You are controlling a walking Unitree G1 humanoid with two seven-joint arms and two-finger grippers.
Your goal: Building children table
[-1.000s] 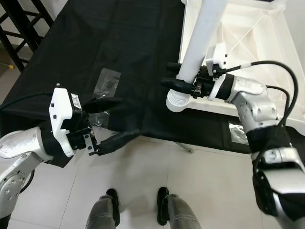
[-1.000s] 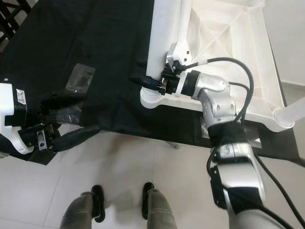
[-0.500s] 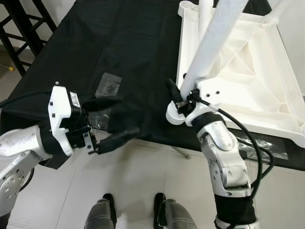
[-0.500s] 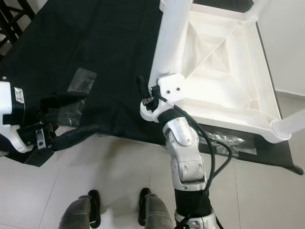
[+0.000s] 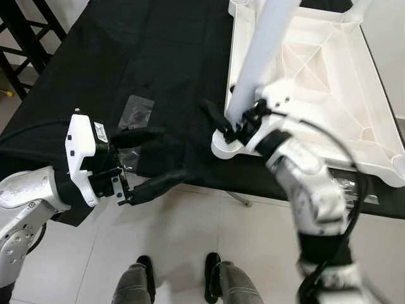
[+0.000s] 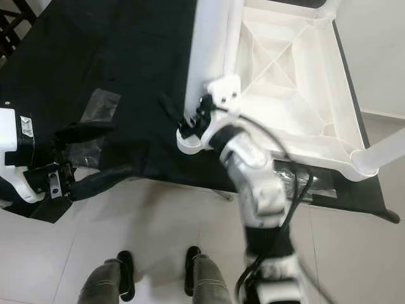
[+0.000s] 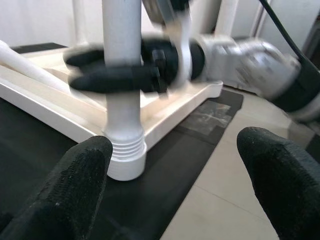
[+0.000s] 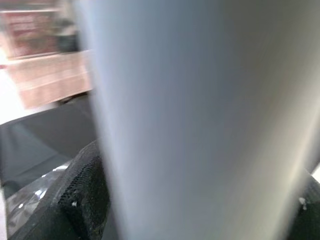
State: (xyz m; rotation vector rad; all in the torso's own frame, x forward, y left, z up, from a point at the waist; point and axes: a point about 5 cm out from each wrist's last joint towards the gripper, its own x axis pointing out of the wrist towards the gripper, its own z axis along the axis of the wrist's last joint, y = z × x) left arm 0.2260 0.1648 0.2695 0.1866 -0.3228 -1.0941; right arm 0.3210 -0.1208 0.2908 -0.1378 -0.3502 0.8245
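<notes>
table leg [image 5: 261, 57]: one, apparently clamped by right end effector [image 5: 223, 123].

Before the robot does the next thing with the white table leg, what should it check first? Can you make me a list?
1. Right gripper holding the white table leg: ok, its black fingers are clamped round the leg near the bottom.
2. Threaded end of the leg in a socket: ok, it sits in the corner socket of the upturned tabletop.
3. Leg upright: cannot tell, it looks tilted in the head views.
4. Left gripper free to help: ok, open, apart from the leg, over the cloth's edge.
5. Right arm steady: cannot tell, it is blurred.
</notes>
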